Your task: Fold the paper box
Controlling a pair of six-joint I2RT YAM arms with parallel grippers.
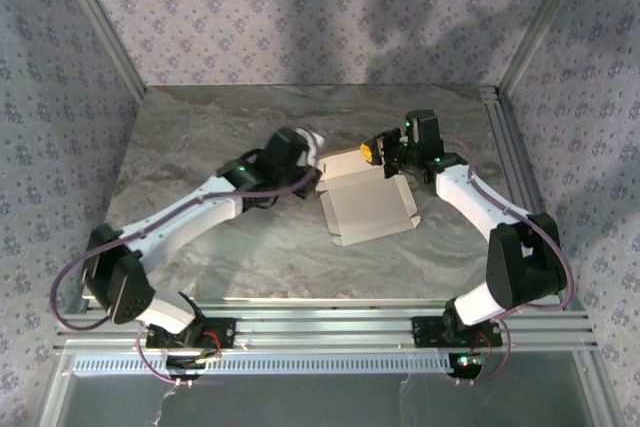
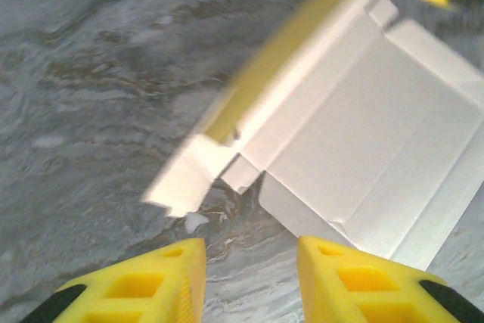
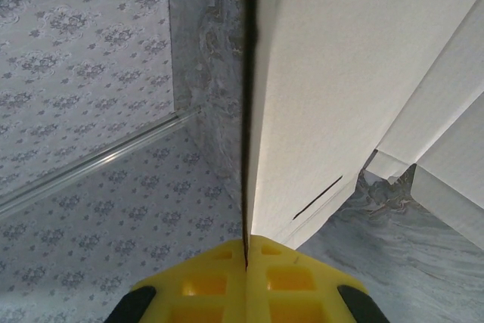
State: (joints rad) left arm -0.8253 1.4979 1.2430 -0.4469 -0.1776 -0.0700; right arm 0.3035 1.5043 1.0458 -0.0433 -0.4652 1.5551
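My overhead camera looks down on the bench (image 1: 280, 257) from behind; both wrist cameras sit close, sharing the paper box (image 1: 370, 209) with it.

Soft even light, left wrist view blurred

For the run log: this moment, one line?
paper box: unfolded, white up | right hand: shut on box | left hand: open

Yellow jaws pinch the paper box (image 3: 325, 73), apparently its flap.
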